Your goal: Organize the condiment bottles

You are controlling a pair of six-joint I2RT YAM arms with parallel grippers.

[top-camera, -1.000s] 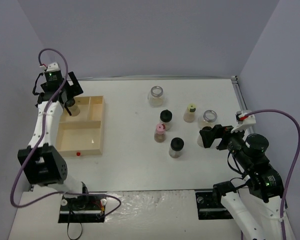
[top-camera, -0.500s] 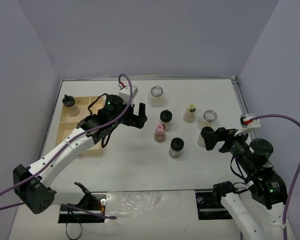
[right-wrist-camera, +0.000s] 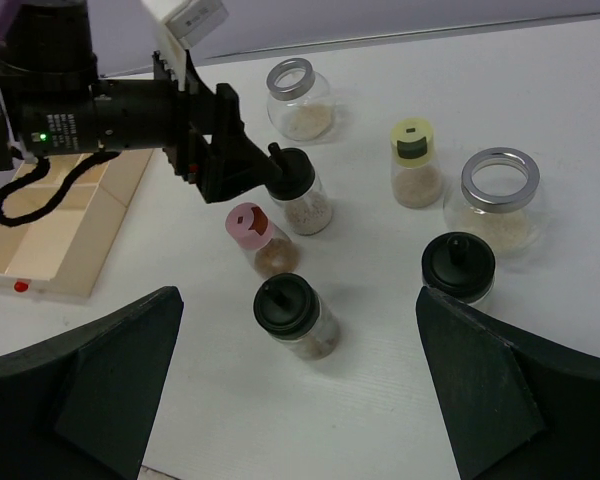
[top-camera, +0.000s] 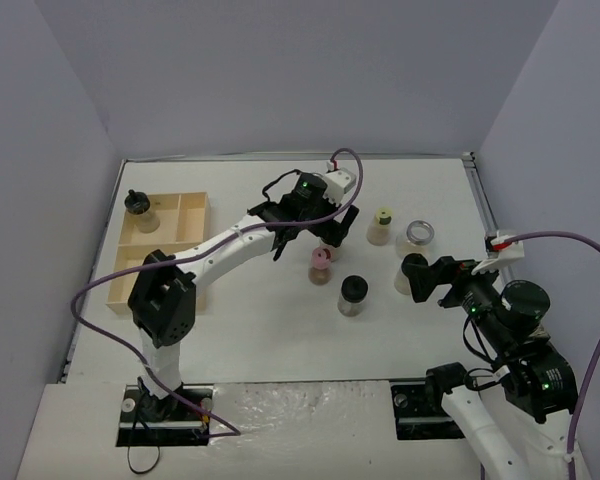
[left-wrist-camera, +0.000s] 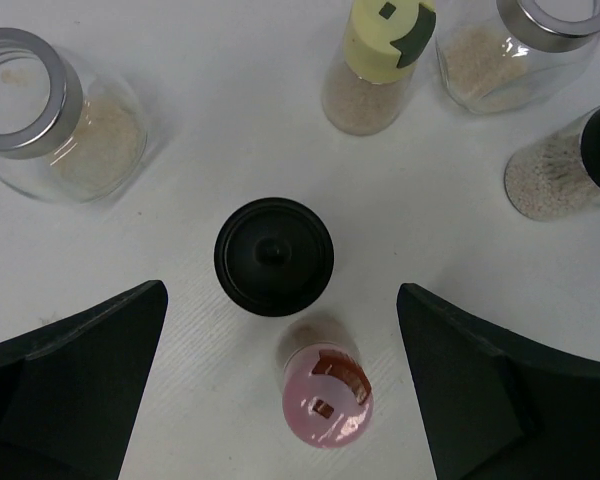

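**Overhead view.** The left arm extends over the table [top-camera: 280, 345] to the centre of the frame. The left gripper [left-wrist-camera: 282, 290] is spread wide, one finger on each side of a black-capped jar [left-wrist-camera: 274, 256] and clear of it, holding nothing.

**Left wrist view.** That cap lies at centre, with the pink-capped jar [left-wrist-camera: 327, 400] just below it. The yellow-green-capped jar [left-wrist-camera: 380, 50] is at top, and the two silvery-lidded jars sit at upper left [left-wrist-camera: 25, 100] and upper right [left-wrist-camera: 545, 40].

**Right side.** The right gripper [top-camera: 427, 277] — equally wide apart and empty — hangs at the right of the overhead frame, high above the table and well clear of a second black-capped jar [right-wrist-camera: 458, 265]. A third black-capped jar [right-wrist-camera: 288, 305] stands at lower centre of the right wrist view.

**Tray.** A fourth black-capped jar [top-camera: 140, 212] stands in the upper-left compartment of the wooden tray [top-camera: 185, 212], at the left of the overhead frame — the other seven jars stand on the table.
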